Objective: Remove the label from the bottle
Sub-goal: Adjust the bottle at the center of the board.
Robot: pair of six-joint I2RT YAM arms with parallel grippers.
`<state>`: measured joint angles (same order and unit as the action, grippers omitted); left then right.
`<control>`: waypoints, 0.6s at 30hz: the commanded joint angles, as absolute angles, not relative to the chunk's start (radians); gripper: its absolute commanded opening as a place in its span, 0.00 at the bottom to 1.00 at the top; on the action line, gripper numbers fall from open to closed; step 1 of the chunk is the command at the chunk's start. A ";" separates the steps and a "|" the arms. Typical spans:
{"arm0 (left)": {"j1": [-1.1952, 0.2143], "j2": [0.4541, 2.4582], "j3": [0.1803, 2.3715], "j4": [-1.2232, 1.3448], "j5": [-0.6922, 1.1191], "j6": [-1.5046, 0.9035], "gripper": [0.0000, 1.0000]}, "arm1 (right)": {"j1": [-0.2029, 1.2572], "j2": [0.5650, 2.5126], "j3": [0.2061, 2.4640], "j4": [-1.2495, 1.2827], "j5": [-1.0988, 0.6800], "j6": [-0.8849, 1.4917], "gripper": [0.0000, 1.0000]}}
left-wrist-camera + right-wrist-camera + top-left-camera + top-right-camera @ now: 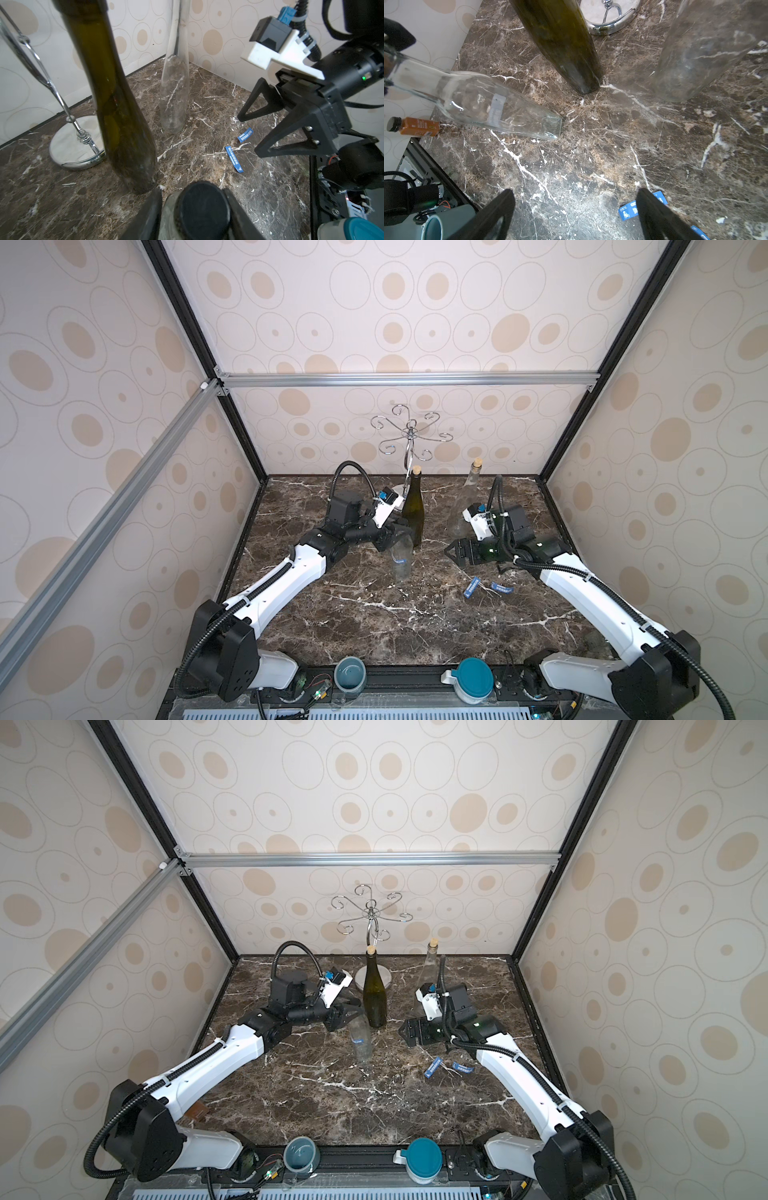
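Note:
A small clear bottle [401, 568] [360, 1048] stands mid-table with a blue label [400, 561] [355, 1040] on its side. My left gripper [397, 533] [353, 1011] [191, 190] sits at the top of the bottle, its jaws closing on either side of the black cap [204, 209]. In the right wrist view the bottle [477, 99] shows the label [496, 108] from behind as a pale patch. My right gripper [451, 552] [403, 1031] [575, 193] hovers open and empty to the right of the bottle.
Two loose blue label strips [471, 587] [502, 588] lie under the right arm. A dark green bottle [413, 510], a tall clear corked bottle [471, 489] and a chrome rack [409, 435] stand behind. A mug [350, 674] and teal-lidded jug [471, 680] sit at the front edge.

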<state>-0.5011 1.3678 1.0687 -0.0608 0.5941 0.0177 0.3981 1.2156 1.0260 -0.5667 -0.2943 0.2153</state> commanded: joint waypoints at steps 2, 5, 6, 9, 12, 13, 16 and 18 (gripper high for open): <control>-0.498 1.311 1.124 -0.052 0.486 0.007 0.36 | 0.400 1.210 1.027 -0.562 -0.279 0.198 0.94; -0.508 1.296 1.129 -0.048 0.426 -0.015 0.32 | 0.400 1.221 1.045 -0.578 -0.277 0.191 0.94; -0.512 1.292 1.133 -0.048 0.411 -0.025 0.31 | 0.400 1.222 1.049 -0.587 -0.270 0.190 0.94; -0.524 1.291 1.144 -0.050 0.366 -0.047 0.27 | 0.400 1.219 1.051 -0.597 -0.256 0.189 0.95; -0.545 1.292 1.165 -0.061 0.324 -0.057 0.25 | 0.401 1.209 1.047 -0.594 -0.246 0.192 0.94; -0.553 1.292 1.170 -0.063 0.305 -0.059 0.25 | 0.400 1.207 1.048 -0.594 -0.243 0.192 0.94; -0.581 1.290 1.188 -0.069 0.244 -0.061 0.23 | 0.400 1.204 1.052 -0.600 -0.239 0.187 0.95; -0.604 1.291 1.202 -0.075 0.181 -0.072 0.23 | 0.400 1.209 1.058 -0.608 -0.238 0.183 0.95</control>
<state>-0.5766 1.3201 1.1244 -0.1131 0.2737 -0.0502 0.3981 1.2152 1.0275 -0.5797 -0.2508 0.2050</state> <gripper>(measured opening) 0.296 0.945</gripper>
